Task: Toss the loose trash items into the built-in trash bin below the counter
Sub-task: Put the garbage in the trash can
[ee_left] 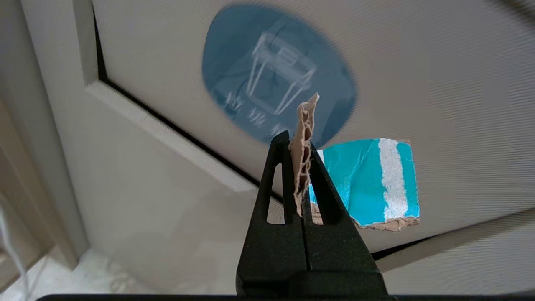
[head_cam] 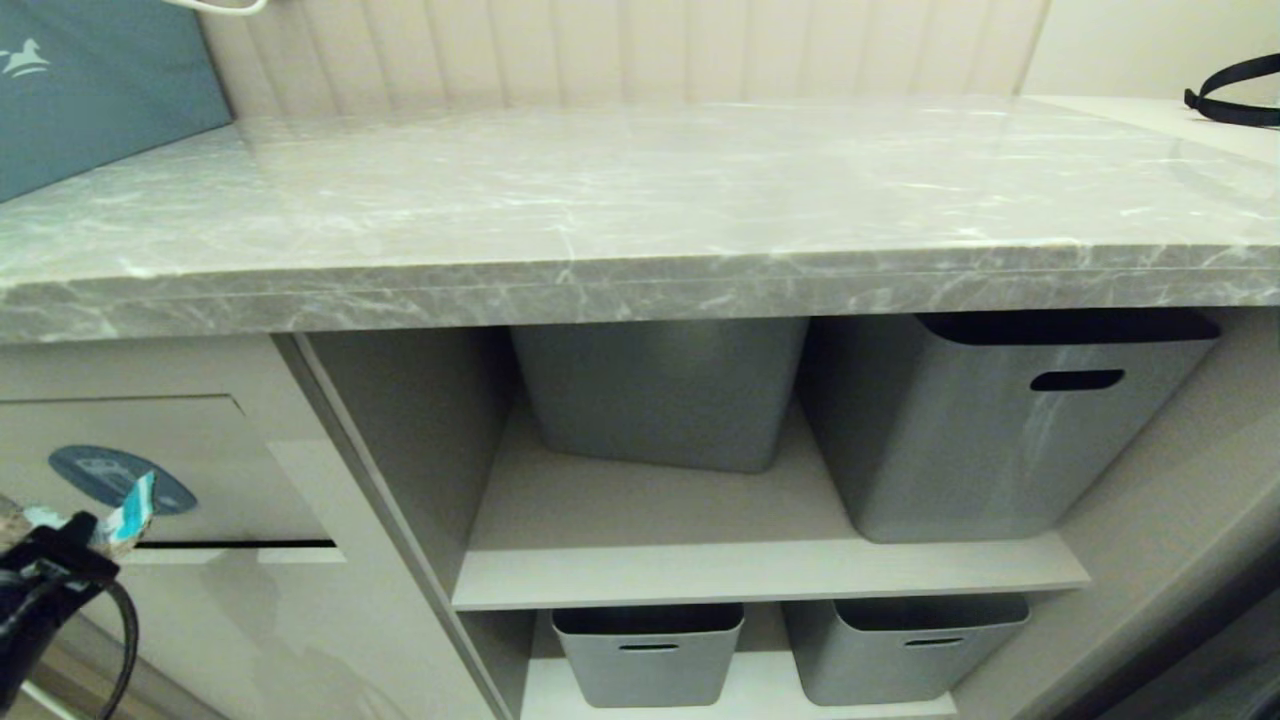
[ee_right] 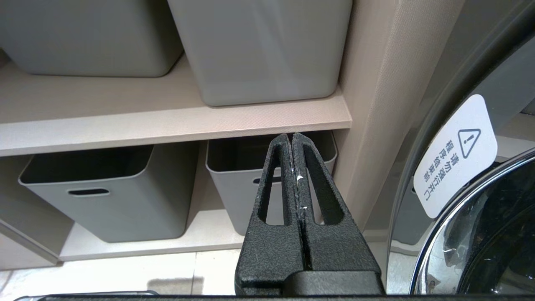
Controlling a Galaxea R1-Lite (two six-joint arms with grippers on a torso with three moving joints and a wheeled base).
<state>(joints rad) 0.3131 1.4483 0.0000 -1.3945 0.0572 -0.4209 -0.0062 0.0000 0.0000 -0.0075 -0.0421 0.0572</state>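
Observation:
My left gripper sits low at the left, shut on a torn brown cardboard scrap with teal tape. The left wrist view shows the scrap pinched edge-on between the black fingers of that gripper, its taped flap sticking out sideways. Just in front of it is the built-in trash bin's beige flap with its blue oval sticker. That flap sits under the grey marble counter and looks closed. My right gripper is shut, down by the shelves.
Grey tubs stand on the upper open shelf right of the flap, and others below. A teal box is on the counter's far left and a black strap at its far right. A round appliance door is beside my right gripper.

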